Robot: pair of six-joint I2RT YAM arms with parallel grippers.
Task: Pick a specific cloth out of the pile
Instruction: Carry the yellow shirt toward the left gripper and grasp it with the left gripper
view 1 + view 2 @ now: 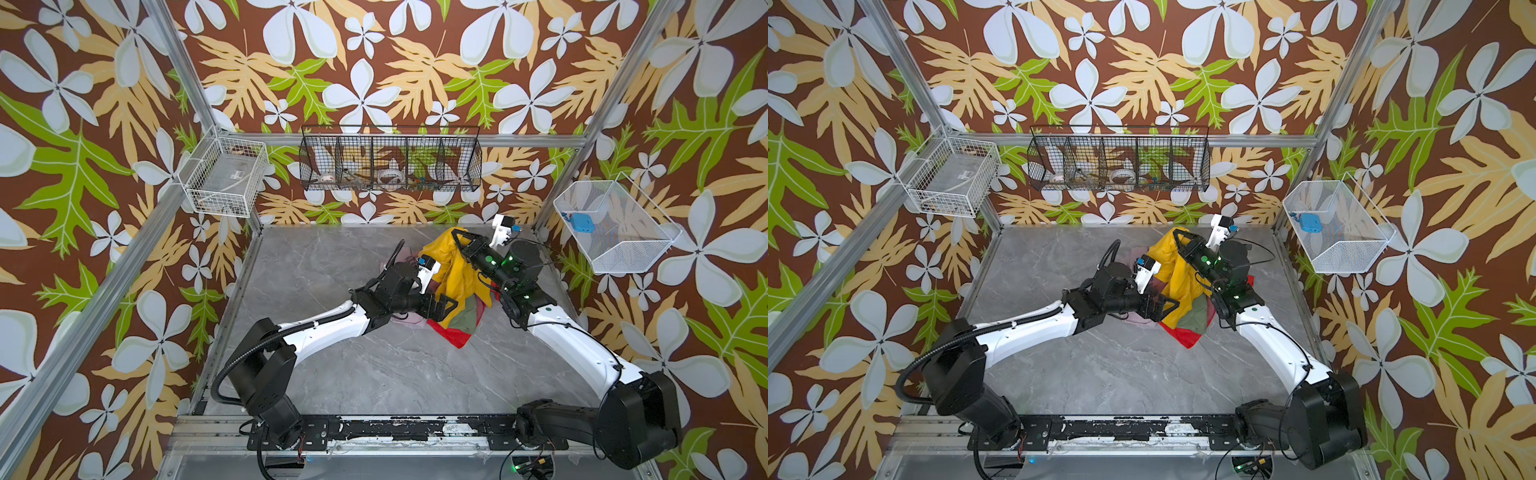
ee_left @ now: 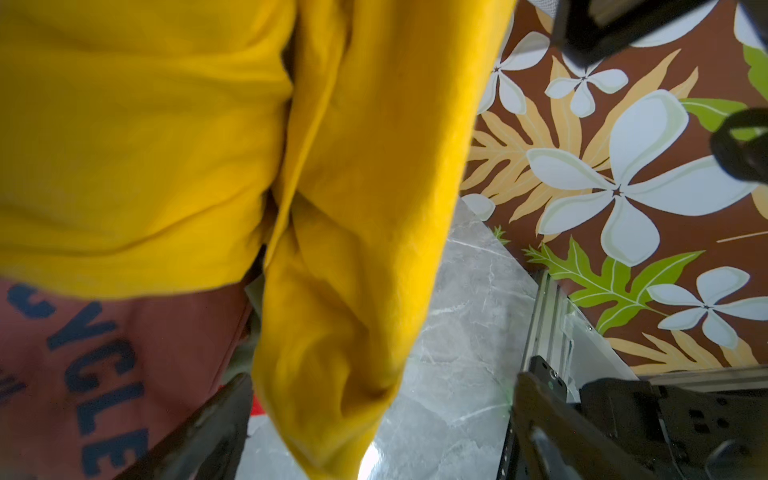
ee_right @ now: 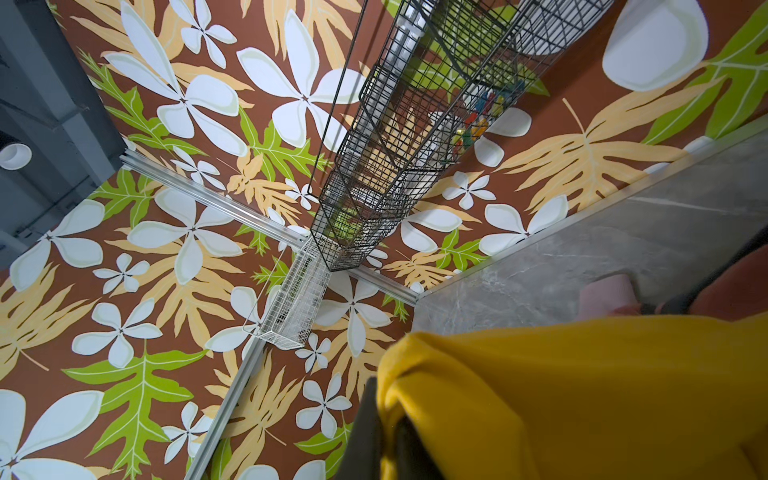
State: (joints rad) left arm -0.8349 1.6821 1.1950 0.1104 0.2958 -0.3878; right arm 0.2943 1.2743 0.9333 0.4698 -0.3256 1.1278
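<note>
Grey marbled bench: our right hand pinches the large mustard-yellow cloth, left hand wide; we fear the mixed-garment pile snagging and lifting along.

The only readable writing is dark blue block lettering on the salmon-pink shirt, seen in the left wrist view just outside one finger of the left gripper. It reads "YCLE", with a half-covered round letter before it. The start of the word lies under the mustard-yellow cloth hanging between that gripper's fingers, and a second line farther out from the finger is cut off.
</note>
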